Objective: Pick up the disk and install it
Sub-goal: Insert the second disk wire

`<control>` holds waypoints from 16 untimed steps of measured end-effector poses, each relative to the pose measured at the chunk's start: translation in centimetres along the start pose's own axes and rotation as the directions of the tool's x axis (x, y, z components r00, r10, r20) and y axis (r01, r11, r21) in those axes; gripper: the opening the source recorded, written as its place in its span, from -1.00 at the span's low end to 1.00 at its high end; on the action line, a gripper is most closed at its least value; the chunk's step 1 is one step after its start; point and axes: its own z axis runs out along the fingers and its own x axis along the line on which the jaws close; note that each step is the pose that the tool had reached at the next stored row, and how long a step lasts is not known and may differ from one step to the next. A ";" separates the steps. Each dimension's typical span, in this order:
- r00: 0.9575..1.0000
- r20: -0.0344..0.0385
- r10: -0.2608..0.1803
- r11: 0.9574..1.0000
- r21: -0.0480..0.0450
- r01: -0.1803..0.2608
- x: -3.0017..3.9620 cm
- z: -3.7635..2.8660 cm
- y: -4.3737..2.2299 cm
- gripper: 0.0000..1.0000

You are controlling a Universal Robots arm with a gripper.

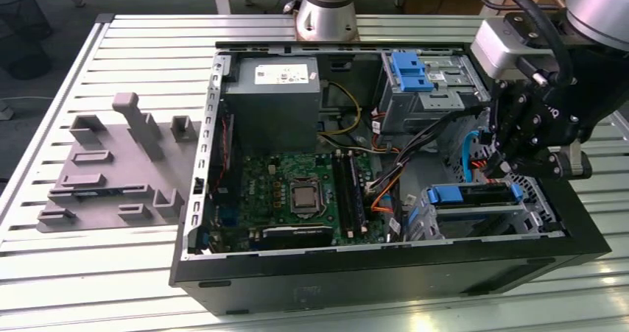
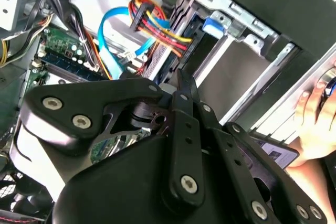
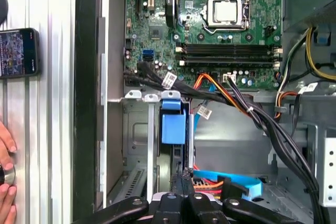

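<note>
The gripper [image 1: 535,171] hangs inside the open computer case [image 1: 294,273], on the exterior view's right, fingers drawn together — empty, it seems. Just below sits the disk [image 1: 473,195] in its metal bay [image 1: 462,221] — blue carrier showing.

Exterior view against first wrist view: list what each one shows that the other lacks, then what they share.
Exterior view alone: the grey fixture block on the slatted table, the grey power supply box, and the arm's base.

First wrist view alone: a phone lying outside the case and a person's hand near it.

Both: the motherboard, the blue latch piece on the metal bay, and the gripper above that bay.
</note>
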 end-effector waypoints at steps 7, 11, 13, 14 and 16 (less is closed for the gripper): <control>1.000 0.000 0.000 1.000 0.000 0.000 0.03 -0.98 0.37 -0.79; 1.000 0.000 0.000 1.000 0.000 0.000 0.06 -2.09 0.38 -0.79; 1.000 0.000 0.000 1.000 0.000 0.000 -0.03 -2.18 0.38 -0.79; 1.000 0.000 0.000 1.000 0.000 0.000 -0.12 -2.21 0.38 -0.79; 1.000 0.000 0.000 1.000 0.000 0.000 -0.33 -2.41 0.39 -0.79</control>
